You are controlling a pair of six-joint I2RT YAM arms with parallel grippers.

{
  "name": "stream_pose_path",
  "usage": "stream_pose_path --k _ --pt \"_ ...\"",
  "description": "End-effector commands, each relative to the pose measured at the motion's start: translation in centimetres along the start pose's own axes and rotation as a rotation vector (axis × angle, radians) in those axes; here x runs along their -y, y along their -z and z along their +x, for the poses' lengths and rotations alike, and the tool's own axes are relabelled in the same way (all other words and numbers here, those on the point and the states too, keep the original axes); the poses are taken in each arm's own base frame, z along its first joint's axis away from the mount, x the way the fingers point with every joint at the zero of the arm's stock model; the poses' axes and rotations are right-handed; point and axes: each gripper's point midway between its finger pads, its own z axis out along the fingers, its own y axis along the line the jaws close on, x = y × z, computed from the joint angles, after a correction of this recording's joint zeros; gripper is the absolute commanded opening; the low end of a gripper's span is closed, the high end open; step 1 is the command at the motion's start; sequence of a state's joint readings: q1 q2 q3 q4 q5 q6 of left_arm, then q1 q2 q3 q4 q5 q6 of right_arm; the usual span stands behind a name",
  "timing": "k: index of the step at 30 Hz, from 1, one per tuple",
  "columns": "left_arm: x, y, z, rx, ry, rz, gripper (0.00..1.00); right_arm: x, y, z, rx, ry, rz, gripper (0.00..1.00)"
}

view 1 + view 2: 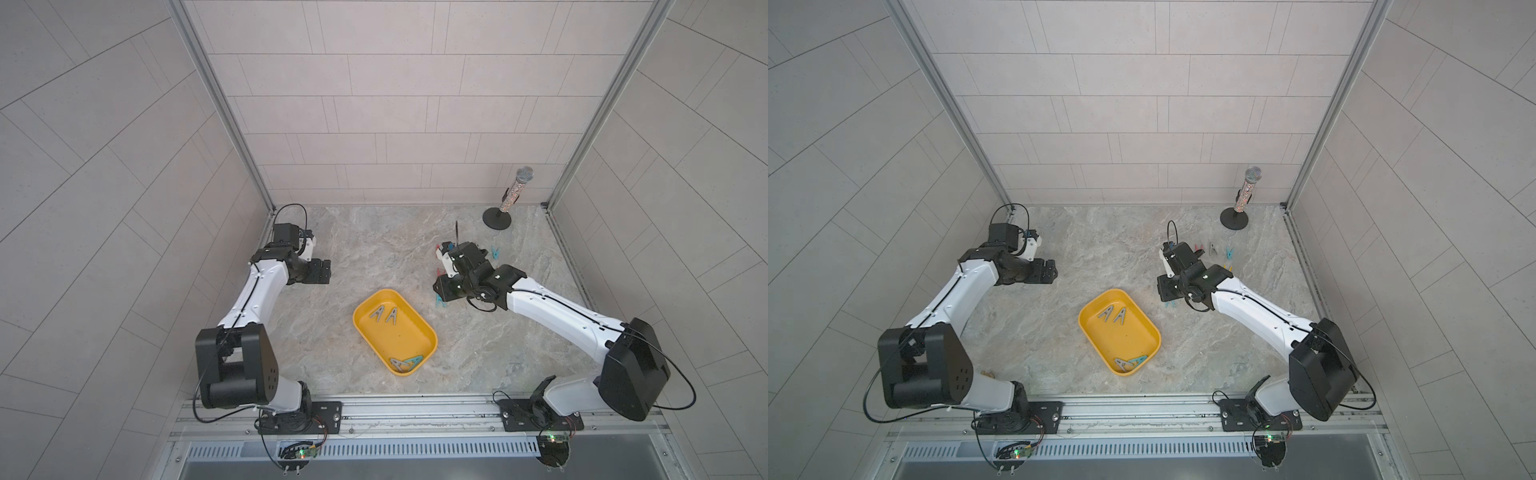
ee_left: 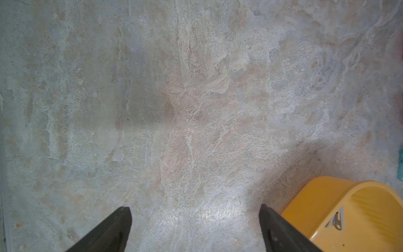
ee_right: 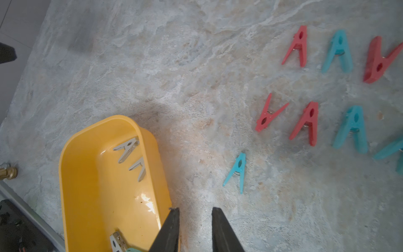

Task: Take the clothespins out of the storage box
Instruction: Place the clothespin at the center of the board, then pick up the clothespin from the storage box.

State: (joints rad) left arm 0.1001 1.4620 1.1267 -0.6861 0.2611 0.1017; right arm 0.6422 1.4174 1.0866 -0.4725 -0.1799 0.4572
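Observation:
The yellow storage box lies mid-table. Inside it are two grey clothespins at the far end, and a grey one with a teal one in the near corner. Several red and teal clothespins lie on the table to the right of the box. My right gripper hovers just outside the box's rim, jaws narrowly apart, nothing between them. My left gripper stands wide open over bare table, left of the box.
A glittery microphone on a round black stand stands at the back right corner. More loose pins, grey, teal and yellow, lie behind the right arm. Walls close three sides; a metal rail runs along the front.

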Motion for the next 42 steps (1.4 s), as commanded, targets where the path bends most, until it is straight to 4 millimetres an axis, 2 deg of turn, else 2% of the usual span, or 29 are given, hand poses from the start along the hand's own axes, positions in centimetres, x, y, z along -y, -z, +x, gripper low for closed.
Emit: stream_pose_path --k 1,9,18,24,28,42 --pt "-0.1 0.7 -0.1 0.017 0.006 -0.007 0.99 -2.1 0.9 -0.6 0.025 0.027 -0.036 0.29" --pt "-0.2 0.6 0.1 0.014 0.007 -0.008 0.99 -6.7 -0.7 1.0 -0.019 0.133 -0.06 0.29" --pt "-0.2 0.7 0.0 0.016 0.006 -0.009 0.99 -10.7 -4.3 3.7 -0.104 0.219 -0.089 0.29" --pt "-0.2 0.8 0.0 0.019 0.006 -0.008 0.99 -11.3 -7.4 5.7 -0.173 0.246 -0.068 0.29" --pt "-0.2 0.7 0.0 0.016 0.007 -0.007 0.99 -10.9 -8.9 6.4 -0.207 0.236 -0.024 0.29" --pt "-0.2 0.8 -0.1 0.022 0.006 -0.009 0.99 -9.4 -11.8 7.5 -0.297 0.217 0.094 0.28"
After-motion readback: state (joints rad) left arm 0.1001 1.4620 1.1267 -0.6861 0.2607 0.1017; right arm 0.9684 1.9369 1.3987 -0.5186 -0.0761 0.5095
